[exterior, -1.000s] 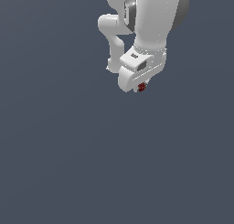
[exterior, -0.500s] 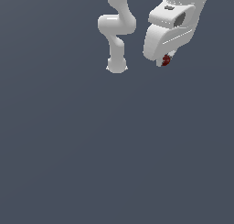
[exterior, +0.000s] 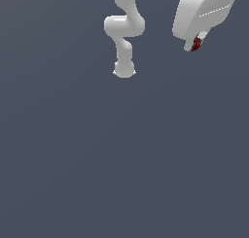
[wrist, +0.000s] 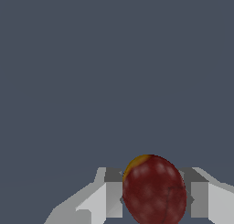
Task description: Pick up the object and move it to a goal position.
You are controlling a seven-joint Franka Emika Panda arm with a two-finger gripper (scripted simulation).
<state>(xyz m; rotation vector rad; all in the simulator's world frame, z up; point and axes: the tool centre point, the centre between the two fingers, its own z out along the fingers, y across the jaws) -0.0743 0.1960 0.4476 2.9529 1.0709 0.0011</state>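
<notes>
A: Start with the biggest thing. What fills the frame?

B: The tabletop (exterior: 121,159), a flat dark grey-blue surface with no marks on it. I see no goal marker in either view, so where the goal lies cannot be told from here.

A: And the robot?

B: The white arm (exterior: 124,33) stands on its base near the top middle of the exterior view, its links bending upward out of frame. The wrist housing reaches in at the exterior view's right, near the top corner, well apart from the base.

A: The gripper?

B: The gripper (exterior: 194,44) points down and a little sideways from that housing. Its jaws are clamped on the object, one on either side; the wrist view shows the fingers (wrist: 109,195) pressing both flanks.

A: So where exactly is the object?

B: The object (exterior: 196,43) is between the fingertips, a small dark red spot at the gripper's tip in the exterior view. In the wrist view the object (wrist: 154,189) looks like a speckled, egg-like red blob with a yellow-orange patch at one end. It appears to be carried clear of the tabletop, though neither view shows the gap plainly.

A: Why hold it that way?

B: My guess: squeezing a rounded body across its middle keeps it from rolling out during the carry. I judge the pick done and the transport under way.
</notes>
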